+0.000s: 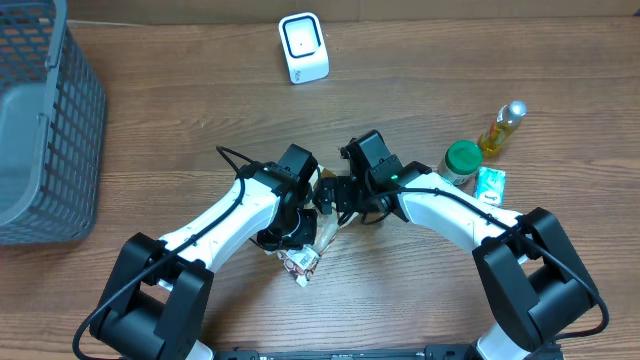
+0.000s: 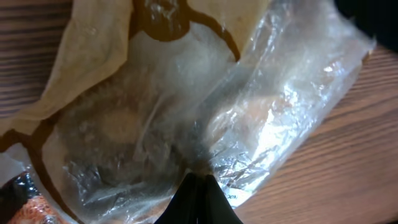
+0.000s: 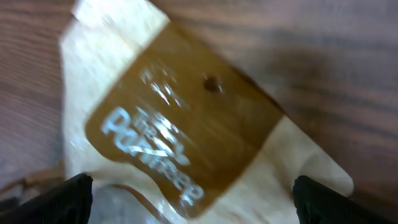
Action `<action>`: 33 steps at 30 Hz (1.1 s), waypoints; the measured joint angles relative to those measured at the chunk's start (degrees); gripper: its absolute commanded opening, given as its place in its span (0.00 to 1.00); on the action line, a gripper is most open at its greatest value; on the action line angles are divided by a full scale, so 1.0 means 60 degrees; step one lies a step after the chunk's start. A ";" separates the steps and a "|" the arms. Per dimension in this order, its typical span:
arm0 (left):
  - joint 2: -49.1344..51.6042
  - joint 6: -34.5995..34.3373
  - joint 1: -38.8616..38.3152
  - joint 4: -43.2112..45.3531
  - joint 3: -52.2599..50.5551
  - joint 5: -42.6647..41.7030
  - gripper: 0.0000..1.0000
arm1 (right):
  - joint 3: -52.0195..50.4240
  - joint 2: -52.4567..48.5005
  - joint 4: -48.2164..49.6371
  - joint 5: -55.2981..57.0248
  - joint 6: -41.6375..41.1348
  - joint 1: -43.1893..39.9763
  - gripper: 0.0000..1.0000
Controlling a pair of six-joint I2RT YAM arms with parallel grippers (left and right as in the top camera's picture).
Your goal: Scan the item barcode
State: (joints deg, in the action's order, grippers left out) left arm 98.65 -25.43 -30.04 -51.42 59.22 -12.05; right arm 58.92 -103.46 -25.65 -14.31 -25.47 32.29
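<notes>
left arm (image 1: 225, 215) reaches in from lower left, elbow bent, wrist tipped downward. left gripper (image 2: 198, 190): fingers pressed together, pinching bag (image 2: 155, 118) film. right arm (image 1: 450, 208) reaches in from lower right, wrist close beside left wrist near centre. right gripper (image 3: 205, 199): fingers (image 3: 65, 198) spread wide apart, pointing down.

A brown wood-grain table (image 1: 420, 60) fills the whole view, evenly lit, with soft shadows.

Blurred white script, unreadable, on brown top of the bag (image 3: 180, 143)
</notes>
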 measured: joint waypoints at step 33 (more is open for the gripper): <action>0.0000 -0.0025 0.0011 -0.0007 0.0000 0.1665 0.05 | 0.0055 0.0321 0.0696 0.0095 -0.0765 -0.0226 1.00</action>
State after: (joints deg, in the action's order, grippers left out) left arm 98.65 -25.58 -29.98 -51.46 59.22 -2.07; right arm 59.24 -101.54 -21.47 -13.74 -30.06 30.94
